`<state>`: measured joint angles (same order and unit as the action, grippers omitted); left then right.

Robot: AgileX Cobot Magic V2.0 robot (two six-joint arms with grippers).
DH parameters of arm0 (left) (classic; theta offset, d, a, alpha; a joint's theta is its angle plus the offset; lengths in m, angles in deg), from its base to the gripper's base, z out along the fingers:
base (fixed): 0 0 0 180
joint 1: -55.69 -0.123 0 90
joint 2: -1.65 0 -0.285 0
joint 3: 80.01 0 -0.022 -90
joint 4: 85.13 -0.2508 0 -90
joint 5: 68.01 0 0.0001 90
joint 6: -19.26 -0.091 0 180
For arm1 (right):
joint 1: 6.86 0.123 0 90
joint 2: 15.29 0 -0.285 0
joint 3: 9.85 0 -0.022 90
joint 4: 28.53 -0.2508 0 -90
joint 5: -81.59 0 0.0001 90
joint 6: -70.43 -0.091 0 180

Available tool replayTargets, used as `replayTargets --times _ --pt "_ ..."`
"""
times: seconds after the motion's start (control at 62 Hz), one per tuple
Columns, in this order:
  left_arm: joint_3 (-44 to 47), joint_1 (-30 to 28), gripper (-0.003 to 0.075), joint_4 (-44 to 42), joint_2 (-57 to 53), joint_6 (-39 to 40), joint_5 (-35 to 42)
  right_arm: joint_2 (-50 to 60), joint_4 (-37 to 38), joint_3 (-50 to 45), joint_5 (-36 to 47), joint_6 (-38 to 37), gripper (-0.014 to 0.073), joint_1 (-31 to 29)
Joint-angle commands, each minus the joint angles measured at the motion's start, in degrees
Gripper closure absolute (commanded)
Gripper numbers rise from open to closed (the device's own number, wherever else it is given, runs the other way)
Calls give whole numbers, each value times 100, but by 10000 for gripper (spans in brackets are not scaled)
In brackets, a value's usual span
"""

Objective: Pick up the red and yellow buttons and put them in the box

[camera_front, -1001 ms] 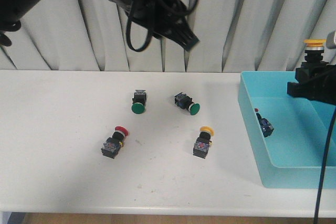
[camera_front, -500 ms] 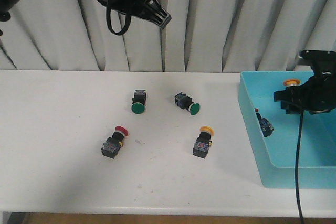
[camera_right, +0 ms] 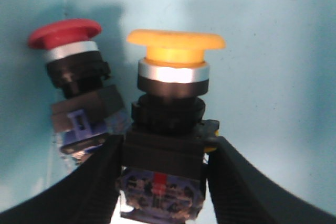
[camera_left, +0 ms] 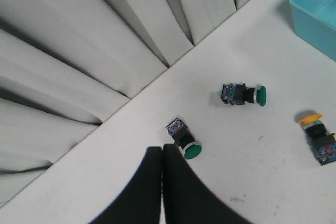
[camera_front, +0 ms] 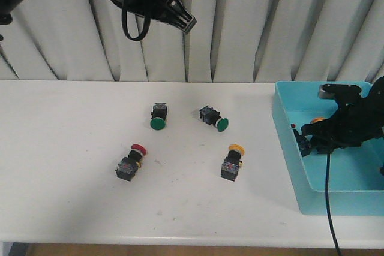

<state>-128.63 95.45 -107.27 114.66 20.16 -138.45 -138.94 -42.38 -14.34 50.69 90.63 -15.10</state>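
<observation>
Hanging high over the tabletop's (camera_front: 60, 196) far side, the left tool (camera_front: 183, 22) has barely shifted in the last half second; the left wrist view shows its fingers (camera_left: 157, 192) pressed together on nothing, so it plays no part in this step. Below it, on the tabletop, lie a red button (camera_front: 129, 162), two green ones (camera_front: 158, 116) (camera_front: 213, 118) and a yellow button (camera_front: 232, 161), all where they were a second ago, so two task buttons are still to be fetched.

Further right, the change is in the box (camera_front: 288, 148). A second ago the right tool (camera_front: 318, 130) held a yellow-capped button (camera_right: 168, 108) high above the far wall; now it has sunk inside the box, down near the floor by the left wall. The right wrist view shows its fingers (camera_right: 94, 182) clamped on the button's black body, cap pointing away from the wrist, with a red-capped button (camera_right: 73, 93) already lying in the box just beside it, possibly touching.

This looks like the end of the lowering, with release next. Letting go close to the red one may nudge it, which hardly matters inside the box.
</observation>
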Motion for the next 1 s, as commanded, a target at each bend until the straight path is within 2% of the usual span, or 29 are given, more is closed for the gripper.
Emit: replayTargets --times 0.0,0.129,0.323,0.775,0.985 --pt "-169 2 726 -17 -271 67 262 280 136 180 269 6 218 -31" --pt "-169 2 726 20 -271 67 262 369 135 210 274 6 154 -31" --pt "-169 2 725 14 -276 67 262 931 130 345 145 6 147 -31" --pt "-169 2 723 26 -276 67 387 3876 -377 318 119 115 151 -12" --pt "-169 2 723 208 -281 67 387 5496 -1373 -145 336 768 193 -12"
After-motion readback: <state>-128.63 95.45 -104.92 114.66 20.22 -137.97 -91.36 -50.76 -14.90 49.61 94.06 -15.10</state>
